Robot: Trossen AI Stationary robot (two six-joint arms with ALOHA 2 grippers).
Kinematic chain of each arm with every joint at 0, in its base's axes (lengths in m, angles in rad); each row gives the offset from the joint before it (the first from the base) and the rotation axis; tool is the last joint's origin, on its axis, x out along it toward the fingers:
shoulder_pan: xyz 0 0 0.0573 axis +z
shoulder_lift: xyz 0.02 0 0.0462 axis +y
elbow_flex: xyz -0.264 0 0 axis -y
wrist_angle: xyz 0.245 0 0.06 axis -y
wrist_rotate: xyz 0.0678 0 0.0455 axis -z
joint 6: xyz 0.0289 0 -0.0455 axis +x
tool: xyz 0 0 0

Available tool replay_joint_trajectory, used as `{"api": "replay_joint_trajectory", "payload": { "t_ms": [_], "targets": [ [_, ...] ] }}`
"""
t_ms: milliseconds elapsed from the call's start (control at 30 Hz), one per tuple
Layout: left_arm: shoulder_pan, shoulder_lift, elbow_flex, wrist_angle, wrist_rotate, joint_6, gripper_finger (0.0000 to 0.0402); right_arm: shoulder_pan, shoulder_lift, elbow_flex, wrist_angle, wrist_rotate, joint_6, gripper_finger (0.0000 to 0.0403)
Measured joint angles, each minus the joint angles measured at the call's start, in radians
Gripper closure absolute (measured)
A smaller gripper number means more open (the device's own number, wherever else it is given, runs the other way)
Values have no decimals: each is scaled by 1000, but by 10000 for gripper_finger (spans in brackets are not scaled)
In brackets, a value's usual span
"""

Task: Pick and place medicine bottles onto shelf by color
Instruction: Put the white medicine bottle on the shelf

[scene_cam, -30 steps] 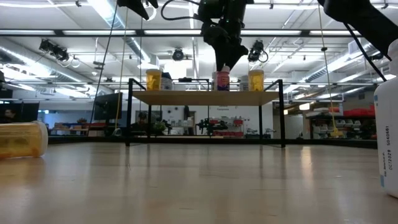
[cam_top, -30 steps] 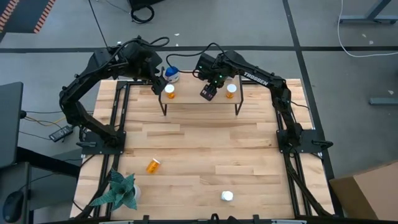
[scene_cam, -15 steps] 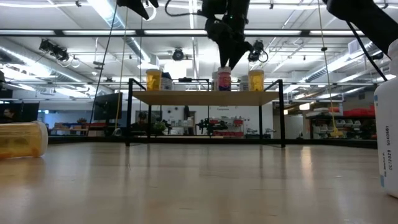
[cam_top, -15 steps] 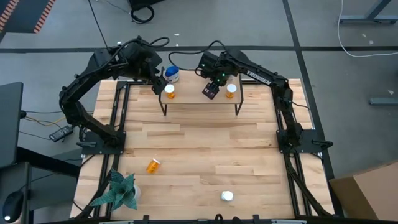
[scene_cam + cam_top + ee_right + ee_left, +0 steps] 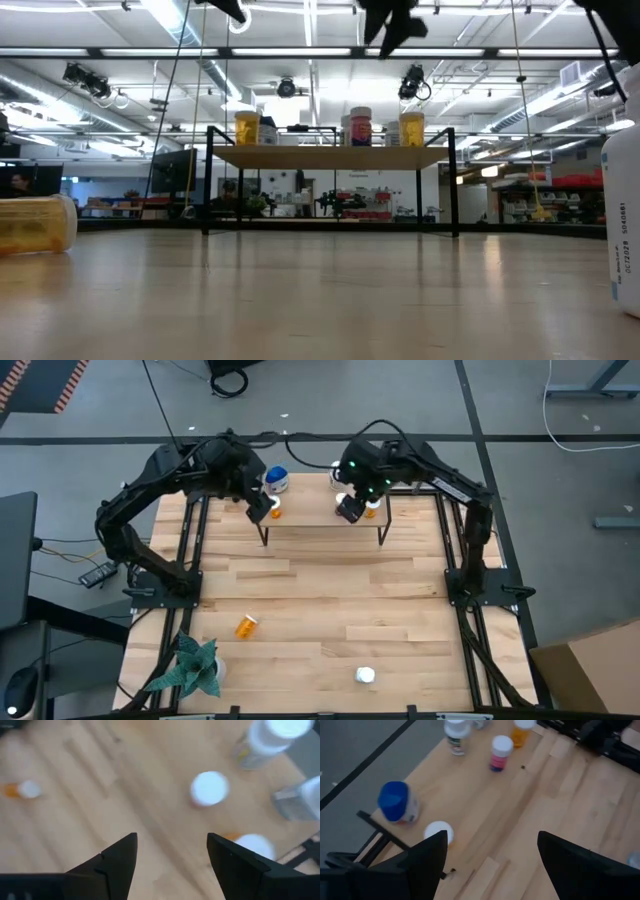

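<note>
The shelf stands at the table's far middle. On its top board stand an orange bottle at the left end, a dark red bottle with a white cap, and an orange bottle at the right. My right gripper is open and empty, high above the dark red bottle. My left gripper is open and empty above the shelf's left end. A blue-lidded bottle stands on the shelf's back left corner.
An orange bottle lies on its side at the near left. A white bottle stands near the front edge, and a green plant at the near left corner. The table's middle is bare wood.
My right gripper has risen off the dark red bottle's cap and gone a little toward the table's right edge. The bottle stays upright on the shelf.
</note>
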Motion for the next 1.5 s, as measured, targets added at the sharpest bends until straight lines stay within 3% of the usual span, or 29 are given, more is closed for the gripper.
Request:
{"api": "replay_joint_trajectory", "payload": {
  "t_ms": [267,433,700,867,1100,1233,1500],
  "targets": [
    [-111,2,0,-58,29,-4,88,205,-47,0,1,-7,110,155],
    [-221,2,0,-107,109,-30,88,348,-47,0,1,-1,197,155],
    [-404,21,-2,-82,116,-71,88,597,-47,0,1,18,299,156],
    [-492,72,0,62,114,-117,88,748,-47,0,2,104,423,156],
    [-627,214,0,372,114,-83,88,940,-61,0,2,113,698,156],
    [-689,325,-1,470,114,-73,88,1061,-65,0,2,123,871,156],
    [-802,509,-1,623,96,-16,88,1286,-66,-18,3,310,1152,156]
  ]
}}
